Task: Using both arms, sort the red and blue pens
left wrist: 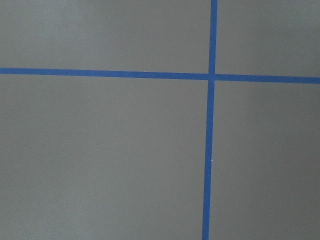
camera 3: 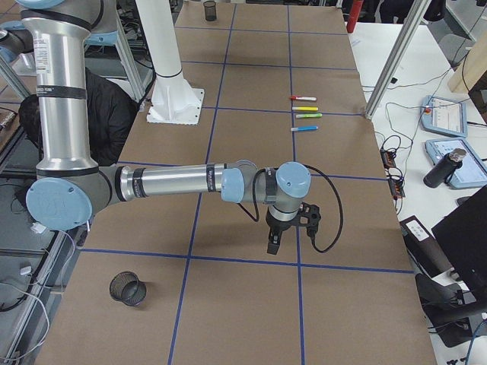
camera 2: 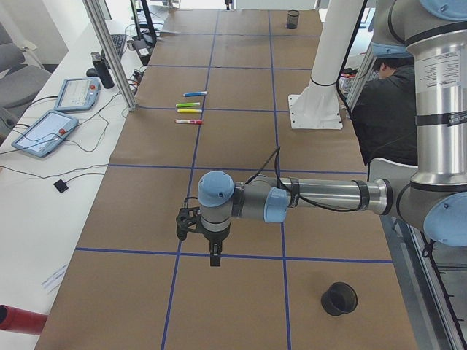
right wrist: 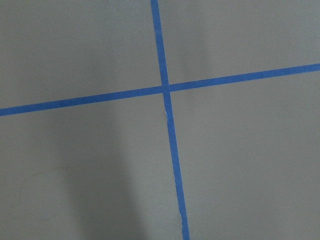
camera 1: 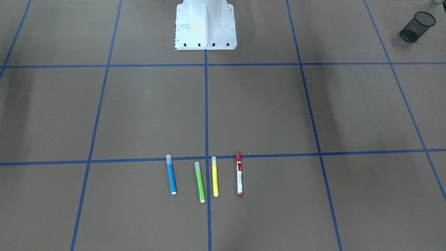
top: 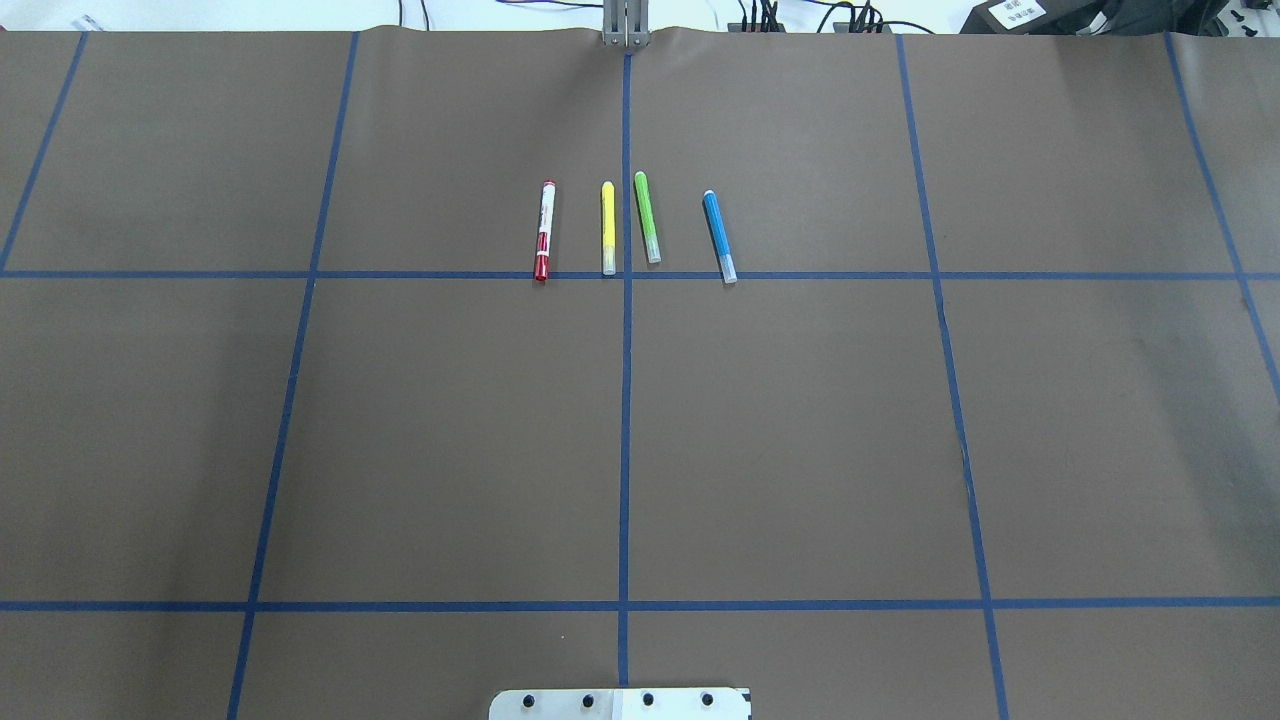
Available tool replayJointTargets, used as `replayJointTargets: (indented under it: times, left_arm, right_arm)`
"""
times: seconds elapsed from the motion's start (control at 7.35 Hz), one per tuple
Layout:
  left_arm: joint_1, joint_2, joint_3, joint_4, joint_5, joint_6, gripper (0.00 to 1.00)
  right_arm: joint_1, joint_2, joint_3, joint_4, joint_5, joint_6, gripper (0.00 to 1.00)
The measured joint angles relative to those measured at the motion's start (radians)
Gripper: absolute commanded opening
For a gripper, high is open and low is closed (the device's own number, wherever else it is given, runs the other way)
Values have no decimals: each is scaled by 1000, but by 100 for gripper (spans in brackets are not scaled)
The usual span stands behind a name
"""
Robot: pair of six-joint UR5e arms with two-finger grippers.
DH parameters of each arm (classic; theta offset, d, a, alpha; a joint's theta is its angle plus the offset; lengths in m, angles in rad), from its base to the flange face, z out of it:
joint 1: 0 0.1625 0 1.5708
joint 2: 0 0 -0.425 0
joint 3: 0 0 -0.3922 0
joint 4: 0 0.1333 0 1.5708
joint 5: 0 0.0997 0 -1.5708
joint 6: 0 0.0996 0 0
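Observation:
The red pen (camera 1: 239, 174) (top: 544, 230), white-barrelled with a red cap, and the blue pen (camera 1: 171, 175) (top: 718, 236) lie at the two ends of a row of markers on the far half of the brown table. Neither arm shows in the overhead or front views. In the exterior left view my left gripper (camera 2: 215, 259) hangs over a blue tape line, far from the pens (camera 2: 189, 122). The exterior right view shows my right gripper (camera 3: 272, 247) likewise far from them (camera 3: 304, 128). I cannot tell whether either is open or shut. Both wrist views show only bare paper and tape.
A green marker (camera 1: 200, 182) and a yellow marker (camera 1: 215, 176) lie between the two pens. Black mesh cups stand near each table end (camera 2: 340, 298) (camera 3: 128, 288) (camera 1: 417, 27). The white robot pedestal (camera 1: 205, 24) stands mid-table. A person in dark clothes (camera 2: 379, 109) sits behind the robot.

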Motion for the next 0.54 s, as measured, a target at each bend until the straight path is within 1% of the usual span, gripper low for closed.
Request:
replayJointTargets:
  times: [0.54]
  left_arm:
    - [2, -3, -4, -1, 3, 0, 100]
  right_arm:
    - [0, 12, 3, 2, -1, 2, 100]
